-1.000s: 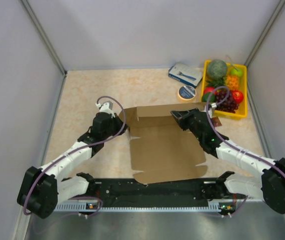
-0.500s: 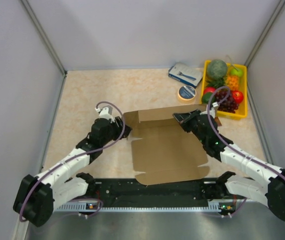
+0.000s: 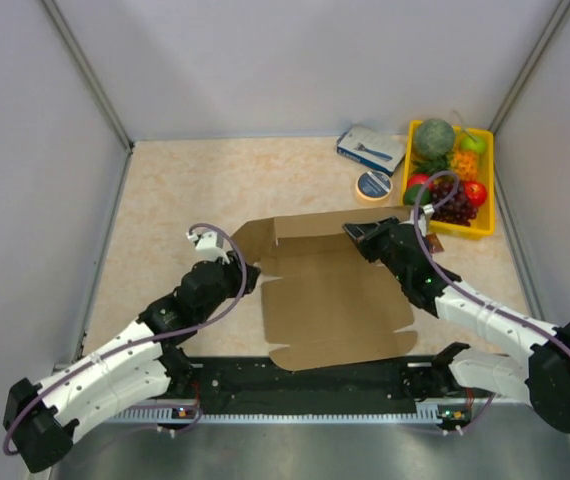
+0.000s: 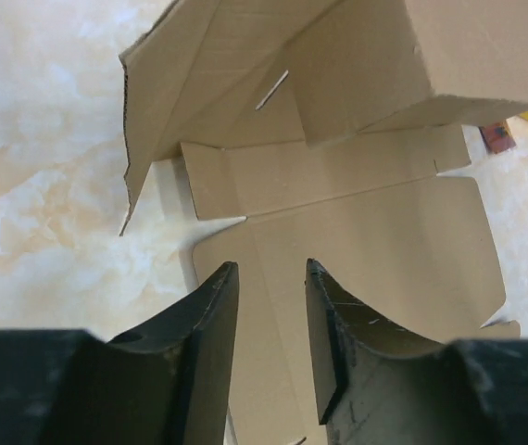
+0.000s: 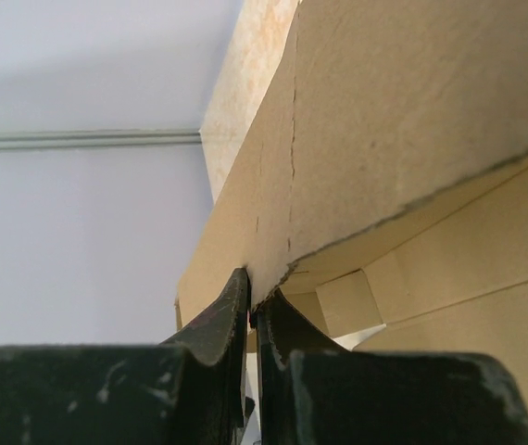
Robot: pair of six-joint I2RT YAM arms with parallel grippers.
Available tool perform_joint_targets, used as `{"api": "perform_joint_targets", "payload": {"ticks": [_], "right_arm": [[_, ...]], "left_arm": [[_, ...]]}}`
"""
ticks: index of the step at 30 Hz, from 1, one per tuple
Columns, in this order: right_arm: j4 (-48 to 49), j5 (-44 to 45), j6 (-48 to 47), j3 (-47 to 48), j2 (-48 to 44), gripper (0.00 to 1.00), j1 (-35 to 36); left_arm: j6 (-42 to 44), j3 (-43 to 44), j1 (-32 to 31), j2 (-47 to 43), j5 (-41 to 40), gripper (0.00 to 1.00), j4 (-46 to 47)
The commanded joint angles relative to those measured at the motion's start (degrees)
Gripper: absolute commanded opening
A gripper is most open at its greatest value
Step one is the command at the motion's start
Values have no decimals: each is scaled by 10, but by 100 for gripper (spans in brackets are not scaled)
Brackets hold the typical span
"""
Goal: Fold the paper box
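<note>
— On the table (image 3: 185, 190), right in the middle, what is that big brown thing?

— That is the paper box (image 3: 335, 305). Most of it lies flat, close to where the two arms are bolted on. Its far flap (image 3: 310, 226) is lifted up off the table.

— Who is holding the flap up?

— The right gripper (image 3: 357, 232). It has the top edge of the flap, near the middle. In the right wrist view its two fingers (image 5: 220, 324) are pressed together with the thin cardboard edge pinched between them.

— And the other arm?

— The left gripper (image 3: 252, 272) is at the left side of the box, just by its edge. In the left wrist view its fingers (image 4: 210, 315) are spread apart. Nothing is between them. You can only see the flat brown cardboard down below, through the gap.

— Is it touching the box?

— I cannot tell. It is very near, but the views do not show if it rests on the cardboard.

— What is in the far right corner?

— A yellow tray (image 3: 488, 160) with grapes (image 3: 455, 207) and other fruit in it. Just left of the tray are a blue and white carton (image 3: 370, 148) and a small round tin (image 3: 373, 185). The tin is near the far flap but not touching it.
</note>
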Motion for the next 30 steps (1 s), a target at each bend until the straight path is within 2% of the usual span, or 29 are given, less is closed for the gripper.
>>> {"api": "perform_joint_targets", "payload": {"ticks": [1, 2, 5, 7, 9, 11, 14, 15, 16, 19, 25, 30], "right_arm": [[-62, 11, -12, 18, 12, 0, 2], [-59, 10, -10, 17, 13, 0, 1], [-57, 9, -3, 19, 14, 0, 1], [-58, 10, -3, 21, 11, 0, 1], [-62, 15, -5, 23, 6, 0, 1], [-65, 19, -9, 26, 3, 0, 1], [-67, 18, -10, 30, 1, 0, 1], [-66, 17, -11, 30, 1, 0, 2], [-67, 18, -11, 30, -1, 0, 1], [-64, 17, -7, 27, 1, 0, 2], [-51, 8, 4, 17, 7, 0, 1], [-51, 10, 0, 17, 4, 0, 0]], "left_arm": [[-3, 2, -28, 18, -36, 42, 12], [-11, 4, -28, 37, -34, 32, 20], [-49, 56, -30, 145, -64, 15, 0], [-94, 86, -30, 223, -124, 15, -49], [-123, 125, -30, 283, -146, 13, -72], [-150, 143, -30, 316, -158, 17, -74], [-151, 136, -30, 350, -132, 24, -16], [-154, 134, -29, 362, -124, 28, -5], [-157, 134, -29, 367, -124, 36, -3], [-153, 134, -29, 381, -121, 43, 13], [-133, 114, -22, 394, -102, 47, 76], [-146, 123, -18, 407, -97, 50, 63]]}}
